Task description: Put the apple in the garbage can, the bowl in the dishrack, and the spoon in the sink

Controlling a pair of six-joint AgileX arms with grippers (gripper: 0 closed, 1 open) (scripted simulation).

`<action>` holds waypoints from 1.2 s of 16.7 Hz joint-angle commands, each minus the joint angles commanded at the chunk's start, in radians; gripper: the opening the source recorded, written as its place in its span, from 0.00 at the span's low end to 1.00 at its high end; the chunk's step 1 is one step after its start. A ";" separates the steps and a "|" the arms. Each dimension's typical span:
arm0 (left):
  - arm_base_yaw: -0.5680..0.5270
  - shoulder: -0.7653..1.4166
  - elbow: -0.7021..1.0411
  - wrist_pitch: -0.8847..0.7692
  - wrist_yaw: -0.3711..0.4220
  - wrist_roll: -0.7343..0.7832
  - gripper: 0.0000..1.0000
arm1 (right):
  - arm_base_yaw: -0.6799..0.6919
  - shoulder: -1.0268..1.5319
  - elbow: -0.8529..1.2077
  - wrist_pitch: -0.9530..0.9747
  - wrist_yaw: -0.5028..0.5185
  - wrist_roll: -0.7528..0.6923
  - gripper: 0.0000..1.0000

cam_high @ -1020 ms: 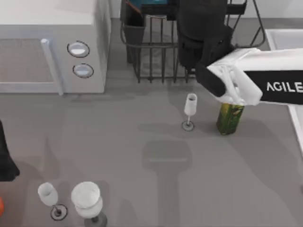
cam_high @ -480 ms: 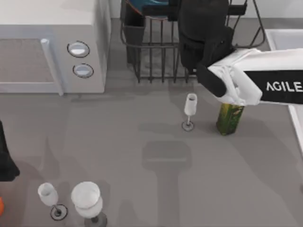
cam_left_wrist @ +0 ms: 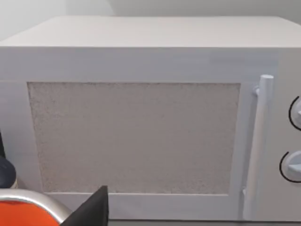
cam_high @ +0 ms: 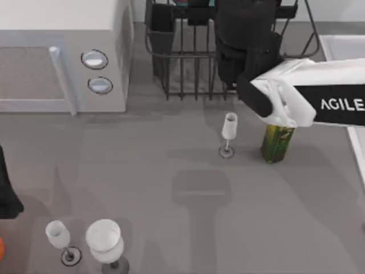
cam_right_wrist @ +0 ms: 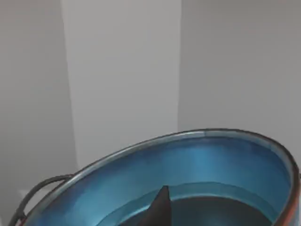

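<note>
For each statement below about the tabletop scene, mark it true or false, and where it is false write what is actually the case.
1. The right arm reaches over the dishrack. True.
2. The bowl seen from the right wrist is red inside. False: it is blue inside, with a reddish-brown rim.
3. A small wine glass stands upright beside a green bottle. True.
4. The microwave door stands open. False: in the left wrist view the door is shut, handle flush at its edge.
5. Two glasses stand near the table's front left. True.
6. The sink lies at the table's left. False: it is at the right edge.
</note>
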 joint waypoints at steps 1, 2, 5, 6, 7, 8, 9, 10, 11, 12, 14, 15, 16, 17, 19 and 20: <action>0.000 0.000 0.000 0.000 0.000 0.000 1.00 | 0.000 0.000 0.000 0.000 0.000 0.000 0.98; 0.000 0.000 0.000 0.000 0.000 0.000 1.00 | 0.000 0.000 0.000 0.000 0.000 0.000 1.00; 0.000 0.000 0.000 0.000 0.000 0.000 1.00 | 0.000 0.000 0.000 0.000 0.000 0.000 1.00; 0.000 0.000 0.000 0.000 0.000 0.000 1.00 | 0.000 0.000 0.000 0.000 0.000 0.000 1.00; 0.000 0.000 0.000 0.000 0.000 0.000 1.00 | 0.000 0.000 0.000 0.000 0.000 0.000 1.00; 0.000 0.000 0.000 0.000 0.000 0.000 1.00 | 0.000 0.000 0.000 0.000 0.000 0.000 1.00; 0.000 0.000 0.000 0.000 0.000 0.000 1.00 | 0.000 0.000 0.000 0.000 0.000 0.000 1.00; 0.000 0.000 0.000 0.000 0.000 0.000 1.00 | 0.002 0.000 0.000 0.000 0.000 0.000 1.00; 0.000 0.000 0.000 0.000 0.000 0.000 1.00 | 0.002 0.000 0.000 0.000 0.000 0.000 1.00; 0.000 0.000 0.000 0.000 0.000 0.000 1.00 | -0.003 -0.010 -0.009 -0.001 -0.007 -0.001 1.00; 0.000 0.000 0.000 0.000 0.000 0.000 1.00 | -0.032 -0.062 -0.051 -0.002 -0.040 -0.004 1.00; 0.000 0.000 0.000 0.000 0.000 0.000 1.00 | -0.052 -0.104 -0.079 -0.003 -0.063 -0.006 1.00; 0.000 0.000 0.000 0.000 0.000 0.000 1.00 | -0.075 -0.157 -0.111 -0.003 -0.091 -0.007 1.00; 0.000 0.000 0.000 0.000 0.000 0.000 1.00 | -0.102 -0.220 -0.146 -0.005 -0.121 -0.009 1.00; 0.000 0.000 0.000 0.000 0.000 0.000 1.00 | -0.155 -0.377 -0.230 -0.013 -0.184 -0.012 1.00; 0.000 0.000 0.000 0.000 0.000 0.000 1.00 | -0.182 -0.472 -0.280 -0.020 -0.216 -0.013 1.00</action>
